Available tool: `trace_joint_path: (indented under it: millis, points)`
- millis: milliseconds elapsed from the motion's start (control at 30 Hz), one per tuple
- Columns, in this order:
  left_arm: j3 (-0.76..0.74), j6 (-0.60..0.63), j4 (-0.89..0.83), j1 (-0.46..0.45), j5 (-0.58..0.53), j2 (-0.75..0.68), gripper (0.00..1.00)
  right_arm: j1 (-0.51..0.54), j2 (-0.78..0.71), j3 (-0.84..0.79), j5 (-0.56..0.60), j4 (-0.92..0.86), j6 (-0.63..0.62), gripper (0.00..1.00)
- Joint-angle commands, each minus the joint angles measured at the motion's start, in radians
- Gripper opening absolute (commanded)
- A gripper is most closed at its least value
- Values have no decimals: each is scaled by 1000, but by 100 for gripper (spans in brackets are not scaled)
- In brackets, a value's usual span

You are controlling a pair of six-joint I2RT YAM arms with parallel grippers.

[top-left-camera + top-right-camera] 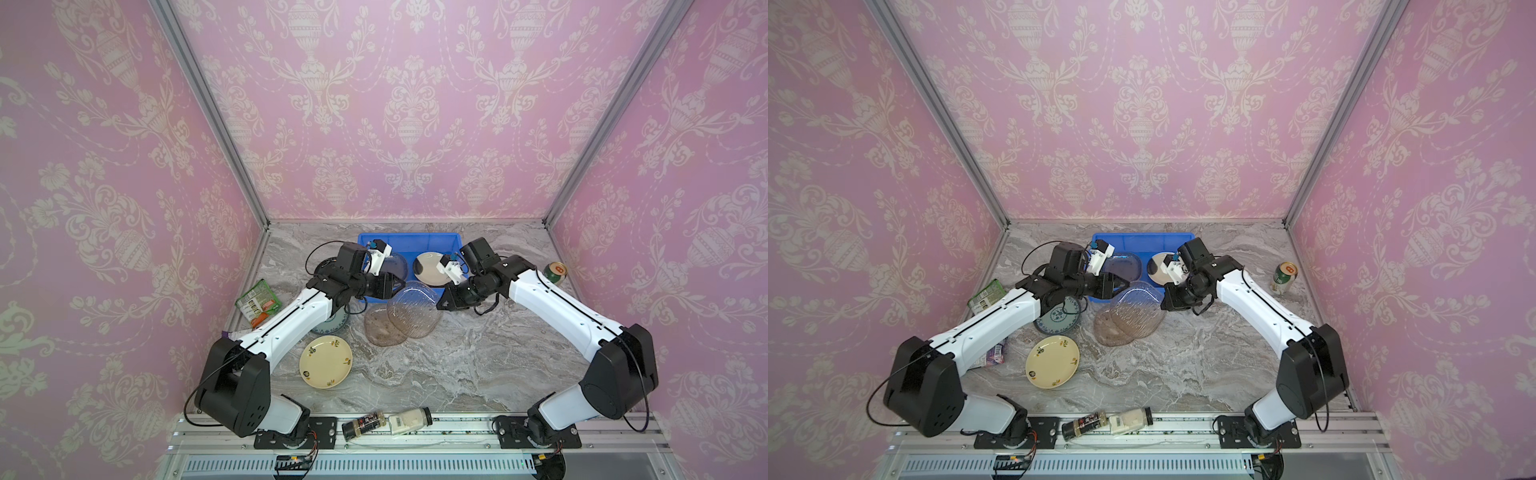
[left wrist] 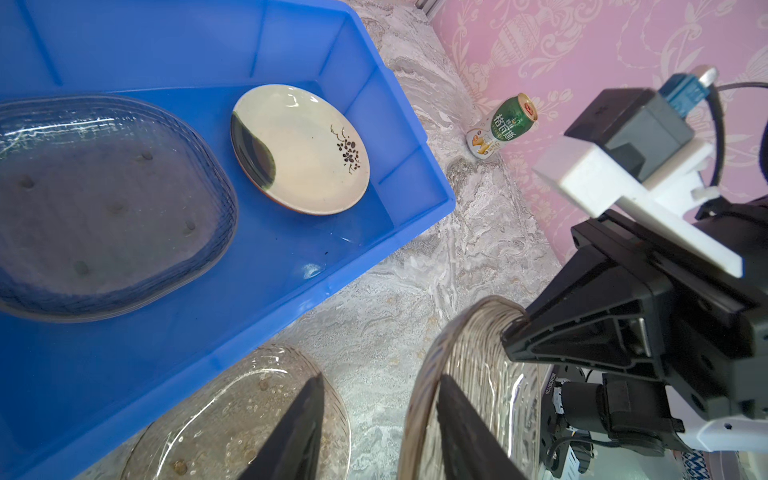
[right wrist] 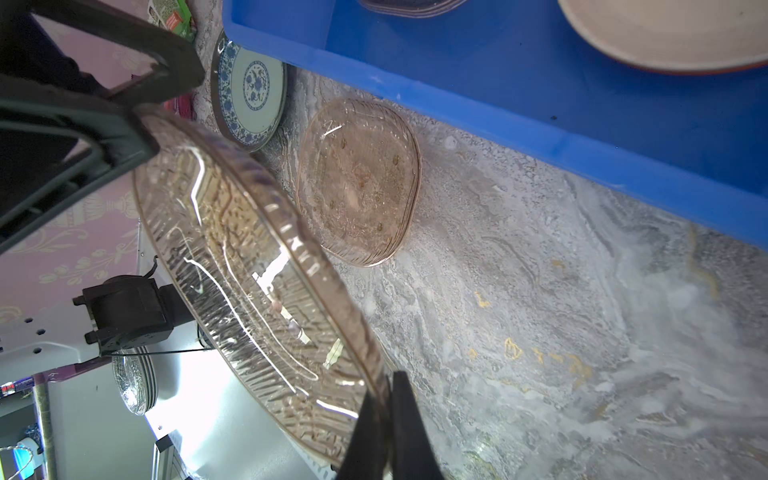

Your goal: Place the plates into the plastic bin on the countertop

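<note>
Right wrist view: right gripper (image 3: 388, 399) is clamping shut on the rim of a ribbed brownish plate (image 3: 232, 257), holding it tilted above the countertop (image 3: 540, 291), just short of the plastic bin (image 2: 436, 199). Left gripper (image 2: 380, 382) fingers are standing apart, straddling the opposite rim, possibly touching it. This is looking like a mid-transfer step; the next move is calling for clearing the bin wall and lowering the plate flat. Left arm (image 1: 291, 320) is covering part of the bin in both top views.

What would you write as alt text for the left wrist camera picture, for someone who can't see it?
A clear ribbed plate is held tilted above the marble countertop by the right gripper, its rim between the open fingers of the left gripper. Beside it, a blue bin holds a grey translucent plate and a cream flowered plate; a brownish plate lies outside.
</note>
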Motion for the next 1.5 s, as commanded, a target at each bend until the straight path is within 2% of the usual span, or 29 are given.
trace_joint_path:
  millis: [0,167,367,500,567,700,933,1067,1233,1467]
  points:
    - [26,24,-18,4,42,20,44,-9,-18,41,3,16,-2,0]
    - [18,14,-7,4,52,31,39,-15,-1,68,10,10,-7,0]
    - [15,8,9,4,45,37,18,-27,16,84,21,18,9,0]
    - [19,-14,33,4,32,53,5,-28,34,77,12,55,43,17]
    - [20,-30,48,6,24,63,0,-29,38,69,12,83,59,30]
    - [24,-72,86,6,-26,84,0,-35,28,60,40,129,109,47]
    - [-21,-179,213,6,-195,56,0,-45,30,45,89,154,222,48]
    - [-29,-204,246,6,-232,50,0,-47,48,32,93,190,274,47]
    - [-71,-249,308,4,-283,32,0,-51,70,15,92,306,376,31]
    - [-109,-284,352,4,-298,28,0,-51,165,59,38,377,429,24]
